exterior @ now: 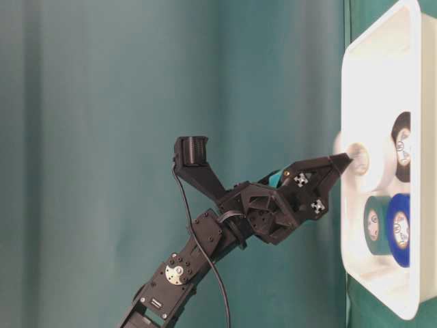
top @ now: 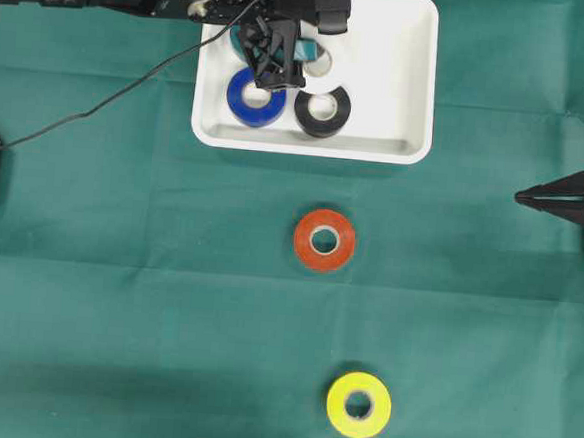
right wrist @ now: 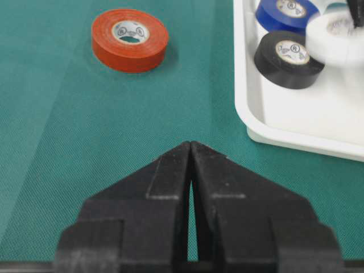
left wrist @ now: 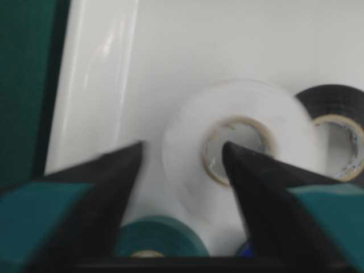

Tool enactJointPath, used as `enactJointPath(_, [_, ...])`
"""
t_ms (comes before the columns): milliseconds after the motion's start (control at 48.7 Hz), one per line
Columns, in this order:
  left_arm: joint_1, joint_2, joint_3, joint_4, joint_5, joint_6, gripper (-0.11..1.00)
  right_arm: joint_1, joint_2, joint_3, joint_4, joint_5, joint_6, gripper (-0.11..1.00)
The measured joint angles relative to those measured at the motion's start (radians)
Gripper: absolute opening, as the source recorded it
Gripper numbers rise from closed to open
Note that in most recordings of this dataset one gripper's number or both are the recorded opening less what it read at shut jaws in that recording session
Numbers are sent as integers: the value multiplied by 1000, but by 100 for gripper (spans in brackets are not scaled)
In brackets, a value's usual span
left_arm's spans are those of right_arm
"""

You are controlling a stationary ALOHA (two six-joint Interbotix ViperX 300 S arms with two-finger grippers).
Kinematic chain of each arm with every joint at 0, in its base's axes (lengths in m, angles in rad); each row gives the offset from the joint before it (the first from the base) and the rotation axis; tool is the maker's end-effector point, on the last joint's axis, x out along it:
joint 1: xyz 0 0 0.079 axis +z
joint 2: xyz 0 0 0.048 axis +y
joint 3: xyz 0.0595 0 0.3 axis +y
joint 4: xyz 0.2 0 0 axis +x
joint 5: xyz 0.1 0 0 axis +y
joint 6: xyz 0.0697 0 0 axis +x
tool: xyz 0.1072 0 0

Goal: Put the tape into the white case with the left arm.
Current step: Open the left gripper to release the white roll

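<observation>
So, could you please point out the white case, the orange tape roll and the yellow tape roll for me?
white case (top: 416, 77): overhead view, on its right rim.
orange tape roll (top: 325, 223): overhead view, on the top face of the ring.
yellow tape roll (top: 359, 387): overhead view, on the top face of the ring.

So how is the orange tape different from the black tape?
The orange tape lies on the green cloth, outside the white case; the black tape lies inside the case. The orange tape sits alone, while the black tape has other rolls close by. Both are flat rolls with a hole in the middle.
</observation>
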Motion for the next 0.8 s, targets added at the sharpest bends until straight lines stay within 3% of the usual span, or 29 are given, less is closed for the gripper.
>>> enactJointPath(82, [0, 0, 2, 0, -2, 2, 95, 0, 0, 2, 0, 0, 0, -10])
enactJointPath(123, [0, 0, 3, 2, 0, 0, 98, 0, 0, 0, 0, 0, 0, -10])
enactJointPath(411, [-3, -52, 67, 0, -3, -5, 97, 0, 0, 0, 0, 0, 0, -10])
enactJointPath(800, [-91, -304, 295, 0, -54, -61, 97, 0, 0, 0, 0, 0, 0, -10])
